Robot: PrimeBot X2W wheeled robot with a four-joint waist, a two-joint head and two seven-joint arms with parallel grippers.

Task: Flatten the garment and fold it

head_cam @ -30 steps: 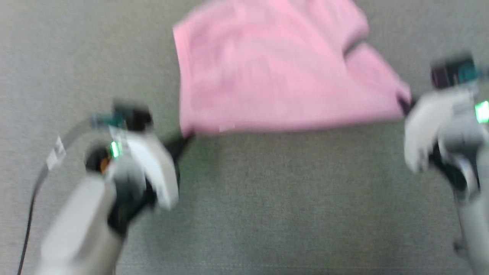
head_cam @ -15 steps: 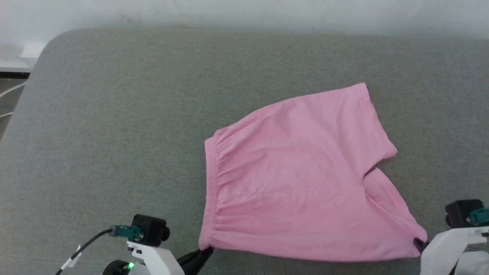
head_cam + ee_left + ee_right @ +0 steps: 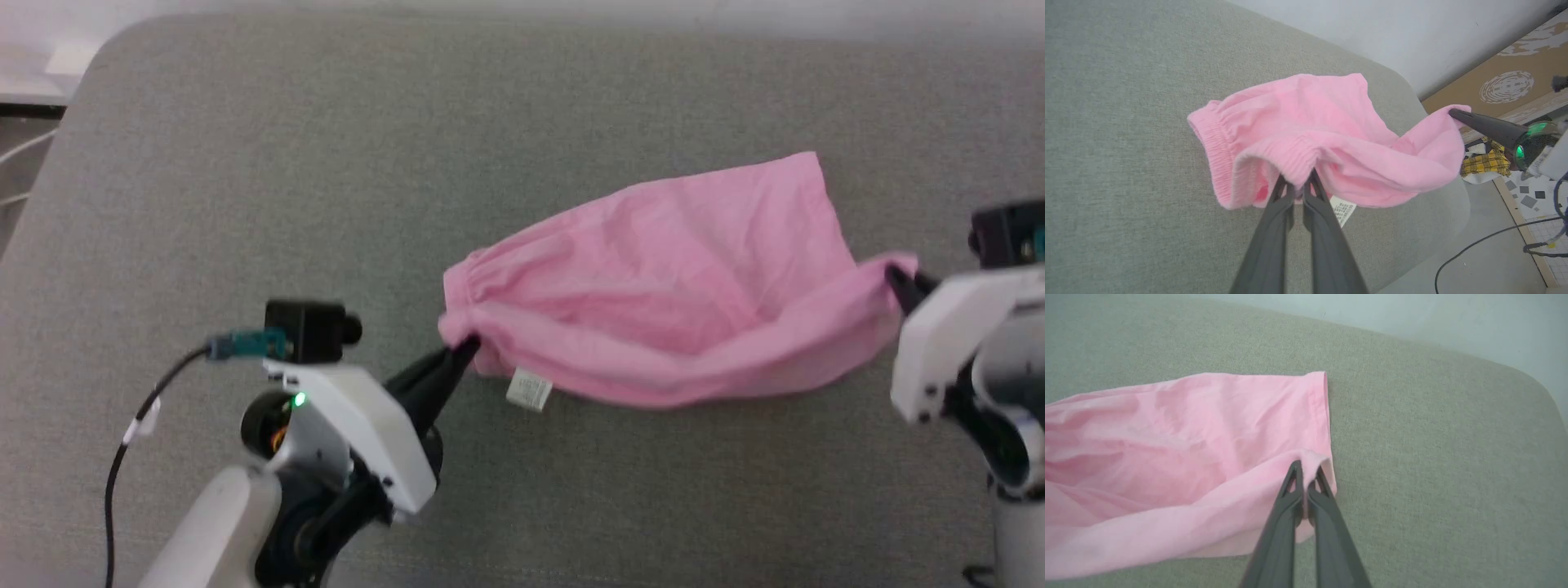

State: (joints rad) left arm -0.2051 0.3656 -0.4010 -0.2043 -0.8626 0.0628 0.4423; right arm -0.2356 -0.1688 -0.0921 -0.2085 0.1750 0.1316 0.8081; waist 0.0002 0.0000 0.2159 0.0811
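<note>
Left gripper (image 3: 469, 347) clamps the waistband (image 3: 1214, 139) corner, right gripper (image 3: 894, 278) the leg hem (image 3: 1323, 412) | garment (image 3: 669, 278) sags between them, far edge on the cushion (image 3: 245, 163) | we judge it light and limp, best held by its corners

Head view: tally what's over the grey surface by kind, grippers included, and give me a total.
Pink garment: 1
White label: 1
Grippers: 2, left gripper and right gripper
Total: 4
</note>
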